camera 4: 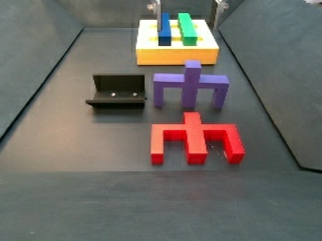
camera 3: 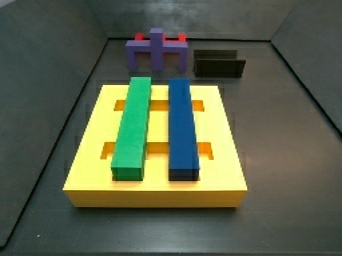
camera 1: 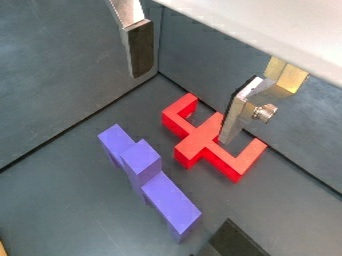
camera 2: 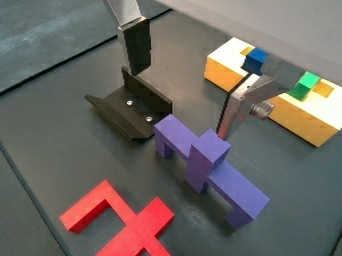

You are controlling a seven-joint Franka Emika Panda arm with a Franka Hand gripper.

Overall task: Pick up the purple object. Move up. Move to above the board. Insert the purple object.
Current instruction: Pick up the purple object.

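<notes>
Hand open — purple object stands free just below.

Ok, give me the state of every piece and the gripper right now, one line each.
Gripper: open, empty, above the floor.
Purple object: standing on the floor, not held.
Red block: lying on the floor, untouched.
Board: flat on the floor, some slots free.
Green bar: seated in the board.
Blue bar: seated in the board.
Fixture: standing, empty.

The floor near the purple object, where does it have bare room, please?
Bare: floor in front of and left of the fixture. Crowded: purple object between fixture, red block and board. Gripper hangs open over the pieces.
</notes>
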